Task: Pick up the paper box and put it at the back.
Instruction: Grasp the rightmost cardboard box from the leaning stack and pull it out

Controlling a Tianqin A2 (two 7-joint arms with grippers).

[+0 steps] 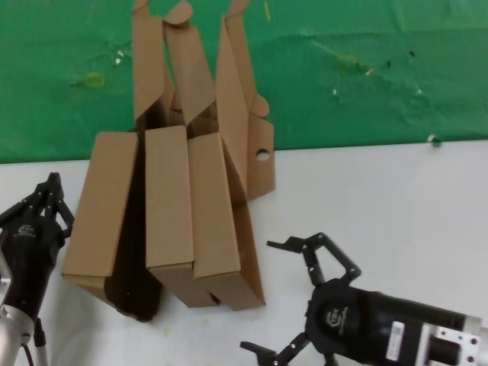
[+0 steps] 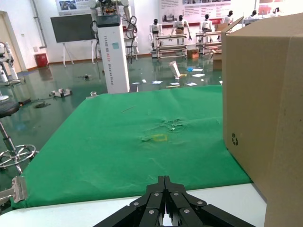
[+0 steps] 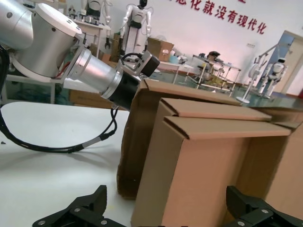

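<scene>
Cardboard paper box stands before the wide-open, empty right gripper; left gripper pinched closed, empty; a recycling mark shows on a neighbouring box.

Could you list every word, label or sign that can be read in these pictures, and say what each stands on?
Recycling symbol, no words: printed on the cardboard box beside the left gripper.
"就没有现代化": red characters on the far wall; the start is cut off.
Logo on the right gripper: too small to read.
White label on that arm: unreadable.
Lettering on the white pillar: blurred.
</scene>
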